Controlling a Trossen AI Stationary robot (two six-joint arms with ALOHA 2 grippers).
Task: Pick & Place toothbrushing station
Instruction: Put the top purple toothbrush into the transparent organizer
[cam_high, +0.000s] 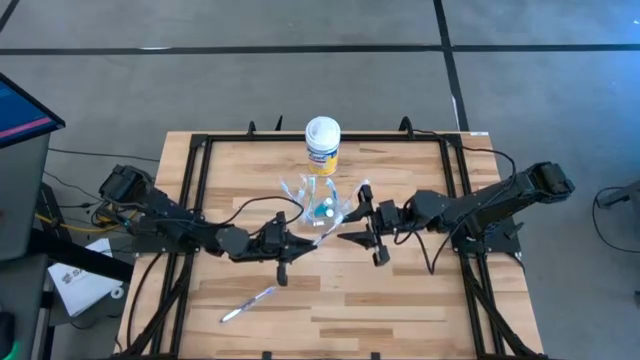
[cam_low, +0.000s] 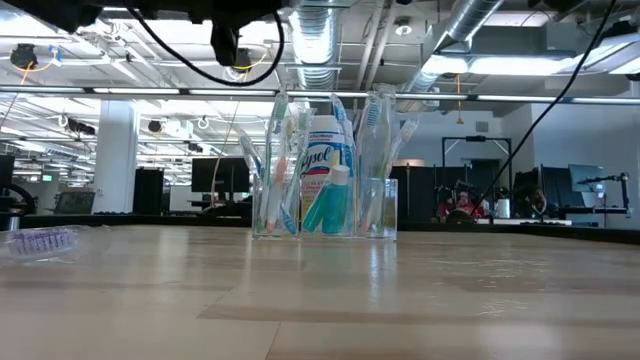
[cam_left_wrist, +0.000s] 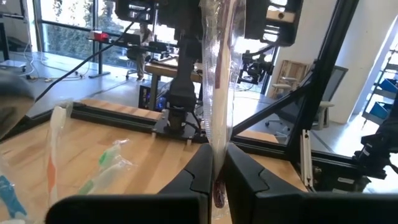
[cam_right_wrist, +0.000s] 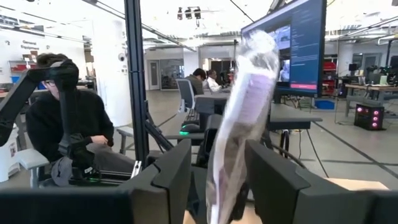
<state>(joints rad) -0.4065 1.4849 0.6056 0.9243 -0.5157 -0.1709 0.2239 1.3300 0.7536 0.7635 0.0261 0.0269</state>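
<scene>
Toothbrush cup (cam_high: 322, 207) sits between left claw (cam_high: 296, 241) and right claw (cam_high: 352, 228).

The clear cup (cam_low: 325, 208) stands upright mid-table, toothbrushes (cam_low: 276, 160) fanned out (teal tubes (cam_low: 326, 205) inside, apparently), one wrapped toothbrush (cam_high: 249, 302) lying apart.

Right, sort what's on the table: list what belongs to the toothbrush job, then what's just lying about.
Job:
- clear cup with toothbrushes and teal tubes
- wrapped toothbrush pinched in the left gripper
- wrapped toothbrush lying loose on the table

Lying about:
- yellow canister behind the cup
</scene>
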